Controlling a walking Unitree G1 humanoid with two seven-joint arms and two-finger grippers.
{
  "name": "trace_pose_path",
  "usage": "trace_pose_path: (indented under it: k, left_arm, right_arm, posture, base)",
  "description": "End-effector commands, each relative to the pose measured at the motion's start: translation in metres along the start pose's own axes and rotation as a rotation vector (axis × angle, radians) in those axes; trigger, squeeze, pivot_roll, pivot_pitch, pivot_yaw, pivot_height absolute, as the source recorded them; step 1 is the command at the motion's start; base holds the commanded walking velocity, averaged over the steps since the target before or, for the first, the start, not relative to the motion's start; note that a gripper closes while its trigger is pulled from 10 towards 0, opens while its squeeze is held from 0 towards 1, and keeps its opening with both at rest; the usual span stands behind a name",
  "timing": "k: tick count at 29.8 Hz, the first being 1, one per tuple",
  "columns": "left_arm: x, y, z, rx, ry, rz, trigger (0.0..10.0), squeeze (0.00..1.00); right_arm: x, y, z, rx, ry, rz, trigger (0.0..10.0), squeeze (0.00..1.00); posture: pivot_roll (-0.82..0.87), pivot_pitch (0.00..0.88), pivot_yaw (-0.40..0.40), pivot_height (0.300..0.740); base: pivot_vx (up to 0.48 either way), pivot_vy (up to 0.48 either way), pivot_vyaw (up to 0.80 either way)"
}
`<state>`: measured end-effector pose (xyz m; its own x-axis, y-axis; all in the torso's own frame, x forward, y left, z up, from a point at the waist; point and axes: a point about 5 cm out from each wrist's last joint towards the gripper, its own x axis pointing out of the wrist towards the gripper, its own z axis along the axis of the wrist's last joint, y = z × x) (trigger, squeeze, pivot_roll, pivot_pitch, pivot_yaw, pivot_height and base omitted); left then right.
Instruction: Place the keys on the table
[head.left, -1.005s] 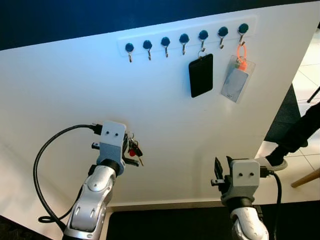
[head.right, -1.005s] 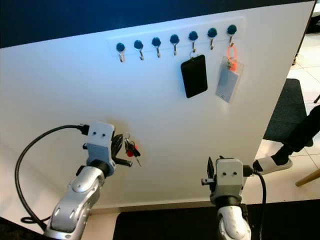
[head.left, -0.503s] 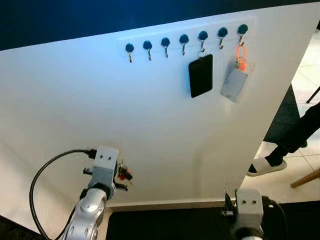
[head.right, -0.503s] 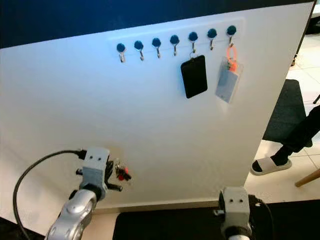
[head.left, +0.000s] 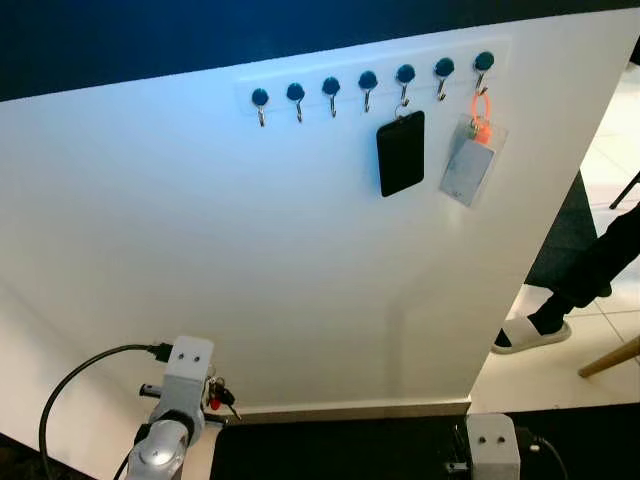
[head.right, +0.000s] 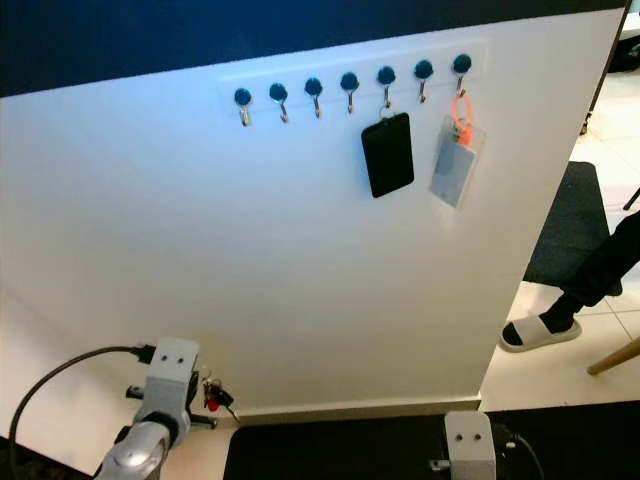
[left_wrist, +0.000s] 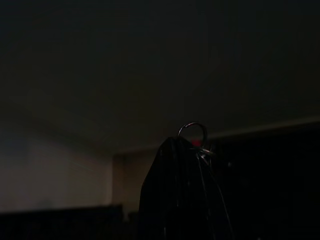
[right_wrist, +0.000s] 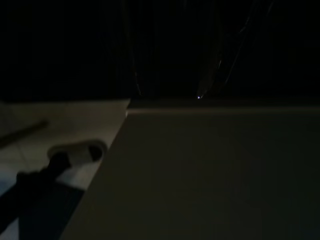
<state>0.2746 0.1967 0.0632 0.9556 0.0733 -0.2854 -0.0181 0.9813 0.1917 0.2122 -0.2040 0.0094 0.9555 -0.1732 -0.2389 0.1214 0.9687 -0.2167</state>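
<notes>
Closed on a bunch of metal keys with a red tag, the left gripper hangs low before the white wall panel; the keys dangle at its fingertips. The right gripper's fingers cannot be made out.

White wall panel, dark blue hook knobs, a black card, a grey badge on an orange loop, keys showing red, silver arm.

Smooth matt white panel; shiny metal hooks with dark glossy knobs; matt black card; clear glossy plastic sleeve; metal keys in left tool.
</notes>
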Motion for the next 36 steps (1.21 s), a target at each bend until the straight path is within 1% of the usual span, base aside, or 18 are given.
trace_pose_path:
  k: [1, 7, 11, 15, 17, 19, 22, 23, 24, 25, 26, 27, 28, 31, 33, 36]
  left_arm:
    - [-0.003, 0.012, -0.008, 0.025, 0.017, 0.038, 10.0, 0.0]
    - [-0.002, 0.012, -0.013, 0.007, 0.027, 0.048, 10.0, 0.0]
    - [-0.003, 0.017, -0.026, -0.02, 0.078, 0.063, 10.0, 0.0]
    - [-0.006, 0.025, -0.041, -0.035, 0.138, 0.079, 10.0, 0.0]
    - [-0.007, 0.027, -0.044, -0.041, 0.151, 0.079, 10.0, 0.0]
    - [-0.011, 0.03, -0.056, -0.041, 0.19, 0.076, 10.0, 0.0]
    - [-0.018, 0.032, -0.073, -0.051, 0.254, 0.068, 10.0, 0.0]
    - [-0.018, 0.032, -0.073, -0.051, 0.254, 0.068, 10.0, 0.0]
    - [-0.024, 0.033, -0.085, -0.063, 0.298, 0.07, 10.0, 0.0]
    - [-0.027, 0.033, -0.091, -0.069, 0.319, 0.071, 10.0, 0.0]
    - [-0.027, 0.033, -0.091, -0.069, 0.319, 0.071, 10.0, 0.0]
    - [-0.035, 0.032, -0.103, -0.086, 0.36, 0.078, 10.0, 0.0]
    - [-0.037, 0.031, -0.108, -0.094, 0.373, 0.08, 10.0, 0.0]
    - [-0.04, 0.026, -0.111, -0.096, 0.376, 0.073, 10.0, 0.0]
    - [-0.038, 0.023, -0.11, -0.092, 0.36, 0.057, 10.0, 0.0]
    - [-0.035, 0.016, -0.107, -0.06, 0.327, 0.022, 10.0, 0.0]
  right_arm:
    - [-0.005, 0.001, -0.008, 0.017, 0.026, 0.0, 10.0, 0.0]
    - [-0.006, -0.002, -0.019, 0.012, 0.054, -0.006, 10.0, 0.0]
    - [-0.007, -0.003, -0.029, 0.002, 0.085, 0.002, 10.0, 0.0]
    - [-0.009, -0.003, -0.034, 0.0, 0.101, -0.005, 10.0, 0.0]
    - [-0.009, -0.004, -0.035, 0.0, 0.102, -0.008, 10.0, 0.0]
    - [-0.008, -0.004, -0.035, 0.001, 0.1, -0.012, 10.0, 0.0]
    - [-0.006, -0.003, -0.034, 0.003, 0.096, -0.014, 10.0, 0.0]
    - [-0.006, -0.003, -0.034, 0.003, 0.096, -0.014, 10.0, 0.0]
    - [-0.003, -0.002, -0.034, 0.004, 0.091, -0.014, 10.0, 0.0]
    - [-0.002, -0.001, -0.033, 0.004, 0.089, -0.014, 10.0, 0.0]
    - [-0.002, -0.001, -0.033, 0.004, 0.089, -0.014, 10.0, 0.0]
    - [0.0, -0.001, -0.032, 0.004, 0.083, -0.012, 10.0, 0.0]
    - [0.001, 0.0, -0.032, 0.004, 0.08, -0.01, 10.0, 0.0]
    - [0.003, 0.0, -0.031, 0.004, 0.078, -0.006, 10.0, 0.0]
    - [0.004, 0.001, -0.031, 0.002, 0.076, 0.0, 10.0, 0.0]
    - [0.005, 0.002, -0.03, -0.003, 0.073, 0.01, 10.0, 0.0]
  posture:
    - [-0.01, 0.205, 0.152, 0.74]
    - [-0.01, 0.203, 0.146, 0.74]
    - [-0.01, 0.195, 0.151, 0.74]
    - [-0.01, 0.186, 0.159, 0.74]
    - [-0.01, 0.186, 0.159, 0.74]
    - [-0.01, 0.177, 0.165, 0.74]
    - [-0.01, 0.173, 0.168, 0.74]
    - [-0.01, 0.173, 0.168, 0.74]
    - [-0.01, 0.165, 0.167, 0.74]
    - [-0.01, 0.165, 0.167, 0.74]
    - [-0.01, 0.165, 0.167, 0.74]
    - [0.0, 0.16, 0.164, 0.74]
    - [0.0, 0.158, 0.162, 0.74]
    - [0.0, 0.156, 0.156, 0.74]
    - [0.01, 0.156, 0.152, 0.74]
    - [0.01, 0.155, 0.146, 0.74]
  base:
    - [0.0, 0.0, 0.0]
    - [0.0, 0.0, 0.0]
    - [0.0, 0.0, 0.0]
    - [0.0, 0.0, 0.0]
    - [0.0, 0.0, 0.0]
    - [0.0, 0.0, 0.0]
    - [0.0, 0.0, 0.0]
    - [0.0, 0.0, 0.0]
    - [0.0, 0.0, 0.0]
    - [0.0, 0.0, 0.0]
    - [0.0, 0.0, 0.0]
    - [0.0, 0.0, 0.0]
    - [0.0, 0.0, 0.0]
    - [0.0, 0.0, 0.0]
    - [0.0, 0.0, 0.0]
    - [0.0, 0.0, 0.0]
